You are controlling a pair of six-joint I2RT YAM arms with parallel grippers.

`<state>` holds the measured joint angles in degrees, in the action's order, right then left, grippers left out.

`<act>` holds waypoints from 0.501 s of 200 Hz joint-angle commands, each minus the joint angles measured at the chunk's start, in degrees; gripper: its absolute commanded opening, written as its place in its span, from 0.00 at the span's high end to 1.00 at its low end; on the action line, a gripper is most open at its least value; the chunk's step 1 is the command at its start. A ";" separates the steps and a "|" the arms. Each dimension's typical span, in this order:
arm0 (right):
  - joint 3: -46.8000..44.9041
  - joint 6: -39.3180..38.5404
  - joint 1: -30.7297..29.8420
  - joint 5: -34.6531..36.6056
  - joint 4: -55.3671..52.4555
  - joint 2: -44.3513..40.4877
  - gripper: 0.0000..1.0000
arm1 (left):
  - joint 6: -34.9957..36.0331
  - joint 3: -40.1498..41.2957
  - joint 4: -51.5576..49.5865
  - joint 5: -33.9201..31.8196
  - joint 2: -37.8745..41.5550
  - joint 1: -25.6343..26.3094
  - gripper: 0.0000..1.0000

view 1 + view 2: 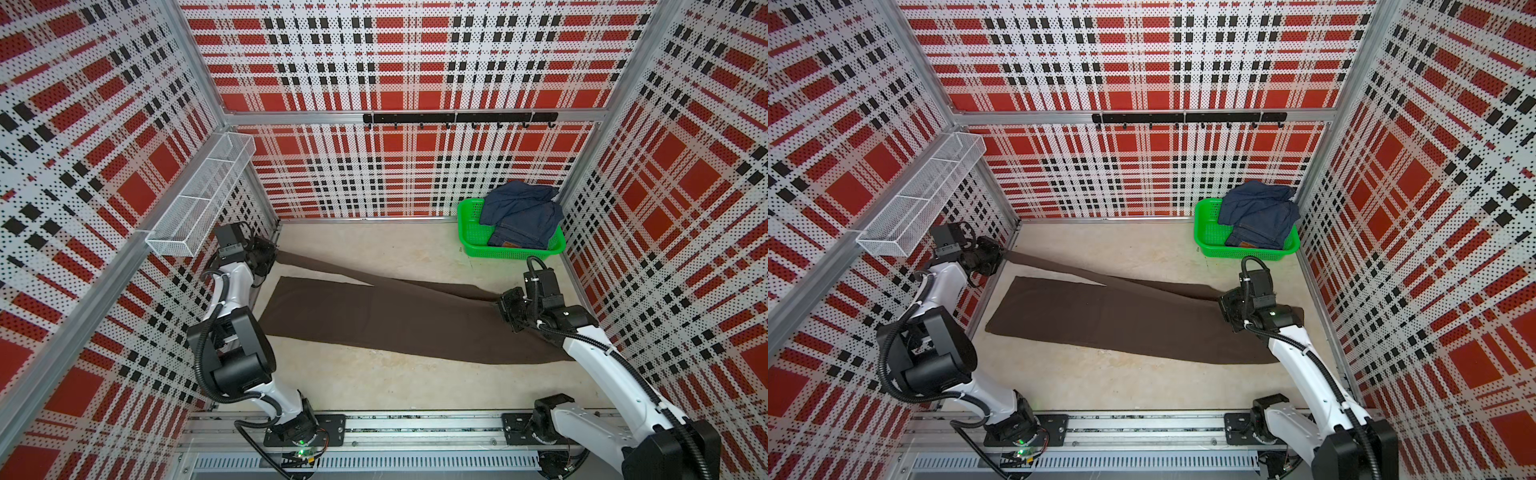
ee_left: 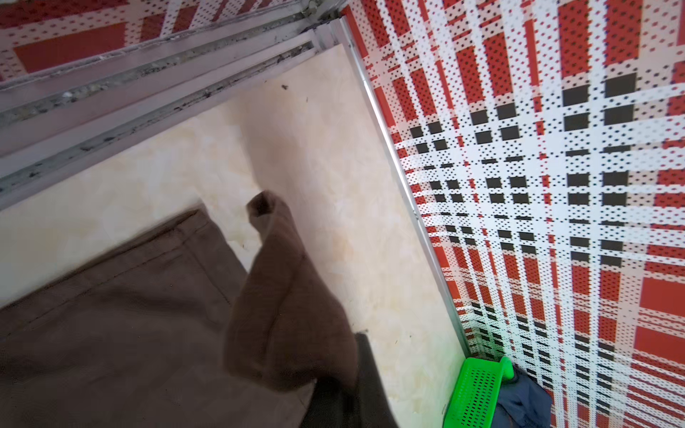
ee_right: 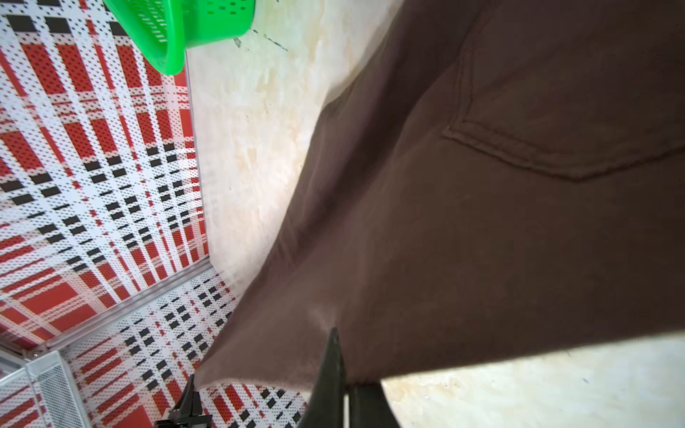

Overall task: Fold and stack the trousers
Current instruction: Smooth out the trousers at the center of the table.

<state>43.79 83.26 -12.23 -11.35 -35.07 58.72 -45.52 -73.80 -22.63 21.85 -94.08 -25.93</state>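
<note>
Top views both show the trousers (image 1: 395, 316) stretched across the middle of the tabletop (image 1: 374, 386), waist at the right edge and legs reaching toward the left edge. One leg lies flat. The other leg's end is lifted near the far left corner, where the left gripper (image 1: 272, 254) has its jaws clenched on it. The right gripper (image 1: 501, 309) sits near the crotch, and the right wrist view shows its jaws pinched onto the brown cloth's edge beside a stitched pocket. A green basket (image 1: 469, 232) holding blue jeans (image 1: 523, 216) stands in the far right corner, apart from the trousers.
</note>
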 commanded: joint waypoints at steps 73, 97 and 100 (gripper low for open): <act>-16.32 2.05 -4.10 -0.38 2.21 -0.39 1.00 | 3.56 21.12 4.64 -2.62 0.98 -10.06 1.00; -16.55 2.62 -4.88 -0.51 3.85 0.72 1.00 | 2.68 19.30 4.62 -1.78 0.97 -10.02 1.00; -16.35 2.65 -5.02 -0.59 3.95 0.82 1.00 | 2.57 18.82 4.55 -1.57 0.99 -10.01 1.00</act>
<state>27.42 84.03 -16.45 -13.54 -32.67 58.76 -43.20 -51.90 -21.19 20.60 -93.23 -35.57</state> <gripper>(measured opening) 0.054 0.063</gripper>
